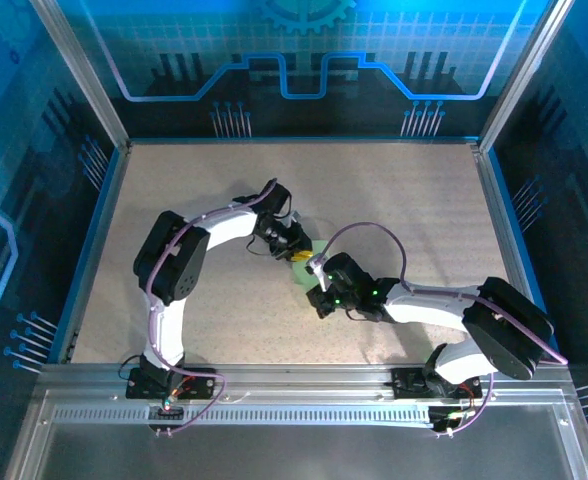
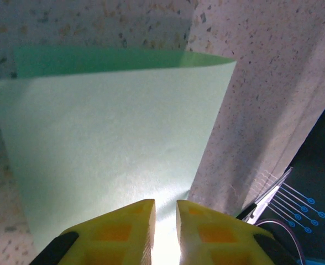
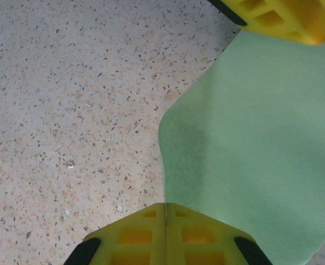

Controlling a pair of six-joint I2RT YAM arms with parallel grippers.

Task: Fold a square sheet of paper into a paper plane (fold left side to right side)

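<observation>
Pale green square sheet of paper held off the table at its middle, by the right gripper.
The left gripper is closing on one edge with its yellow fingers nearly together, and the sheet bows over on itself. The right gripper is pressed closed on the sheet's opposite edge.

Open tabletop around the paper (walls well apart).
</observation>
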